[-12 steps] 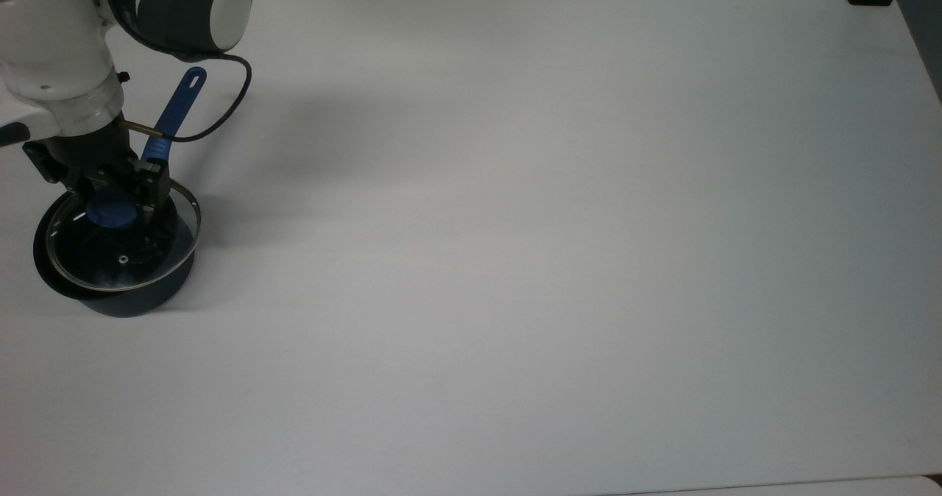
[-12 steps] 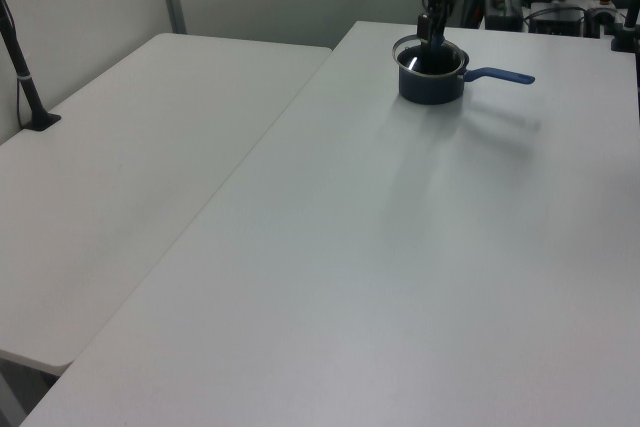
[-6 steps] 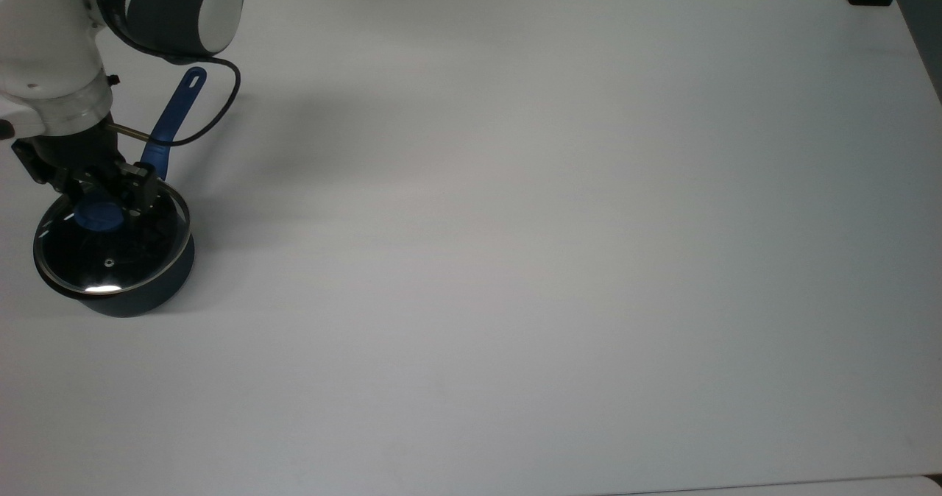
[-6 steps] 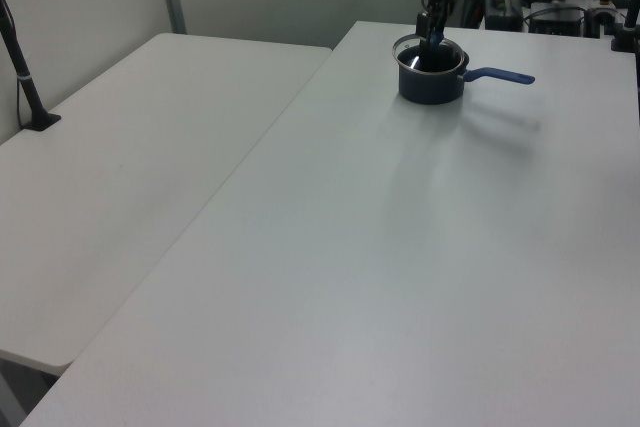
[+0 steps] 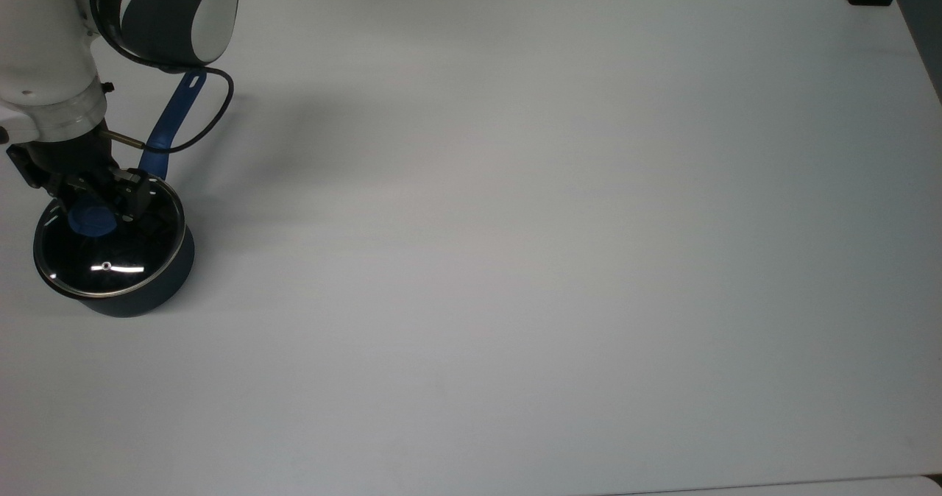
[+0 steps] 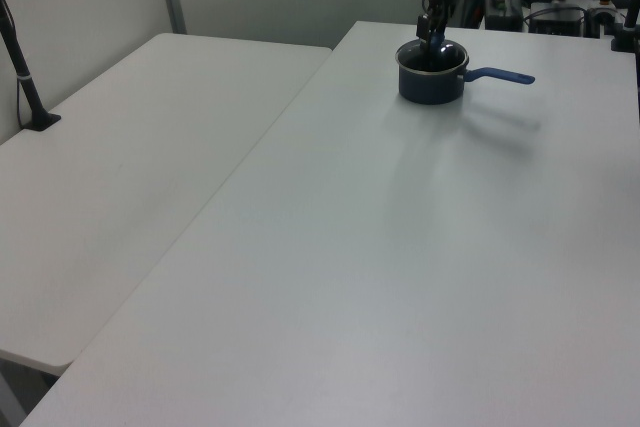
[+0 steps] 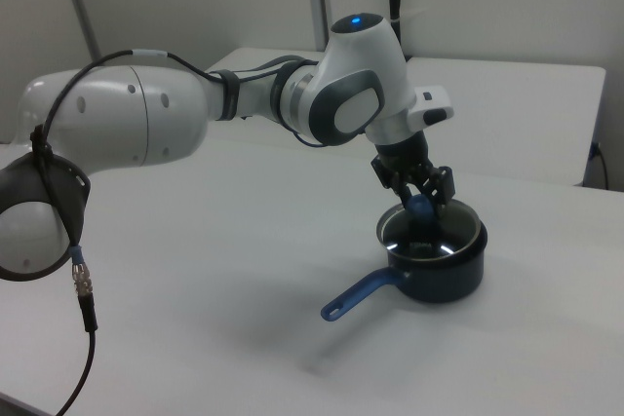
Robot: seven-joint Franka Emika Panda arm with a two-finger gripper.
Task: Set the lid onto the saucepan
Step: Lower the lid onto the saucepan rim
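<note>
Saucepan [image 5: 140, 293]: small, round, dark navy-black, standing upright on the white desk [image 5: 515, 260] near the top view's left edge; in the left view it stands at the far end of the desk [image 6: 400, 247]. Its long blue handle [image 5: 173, 121], slotted at the tip, points toward the top view's upper edge and toward the left view's right [image 6: 500, 75]; in the right view the handle [image 7: 356, 294] reaches toward the lower left. Lid [image 5: 110, 249]: round clear glass with a metal rim, held slightly tilted and off-centre over the saucepan's mouth, not yet seated on its rim; a small steam hole [image 5: 107, 266] shows beside a bright glint. Blue knob [image 5: 92, 216]: at the lid's centre, partly hidden by the gripper. Gripper [image 5: 92, 200]: black, on the white Franka arm [image 7: 244, 104], pointing down over the lid; its fingers [image 7: 444, 185] stand on either side of the knob and are clenched on it. In the right view the gripper [image 7: 424, 204] sits directly over the saucepan [image 7: 439, 260]. A black cable [image 5: 213, 113] loops from the wrist over the handle.
</note>
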